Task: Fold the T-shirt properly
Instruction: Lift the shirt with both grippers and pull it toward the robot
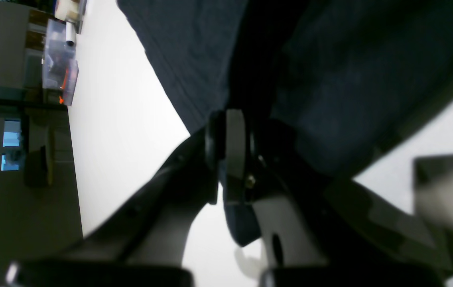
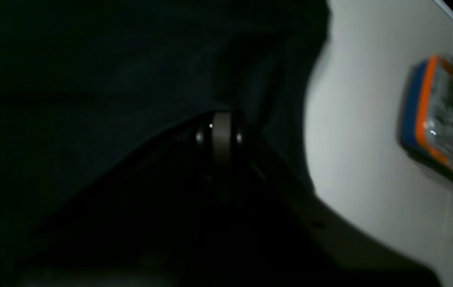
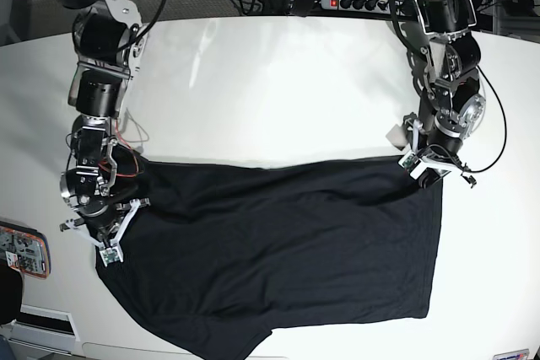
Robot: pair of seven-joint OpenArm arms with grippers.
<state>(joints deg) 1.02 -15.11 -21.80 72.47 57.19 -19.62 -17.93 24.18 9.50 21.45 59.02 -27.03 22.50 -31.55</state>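
Note:
The black T-shirt (image 3: 287, 250) lies spread over the front half of the white table (image 3: 270, 82), its upper edge running straight between my two grippers. In the base view my left gripper (image 3: 422, 170) sits at the shirt's upper right corner, shut on the cloth. My right gripper (image 3: 110, 249) is at the shirt's left edge, also shut on fabric. The left wrist view shows the left gripper (image 1: 234, 139) closed with the T-shirt (image 1: 350, 79) bunched above it and a small flap poking out below. In the right wrist view, dark T-shirt (image 2: 91, 79) cloth surrounds the closed right gripper (image 2: 221, 133).
An orange and blue device (image 3: 21, 250) lies at the table's left edge, also seen as the orange and blue device (image 2: 436, 127) in the right wrist view. A clear plastic box (image 1: 60, 67) stands beyond the table. A power strip (image 3: 363, 2) and cables lie at the back.

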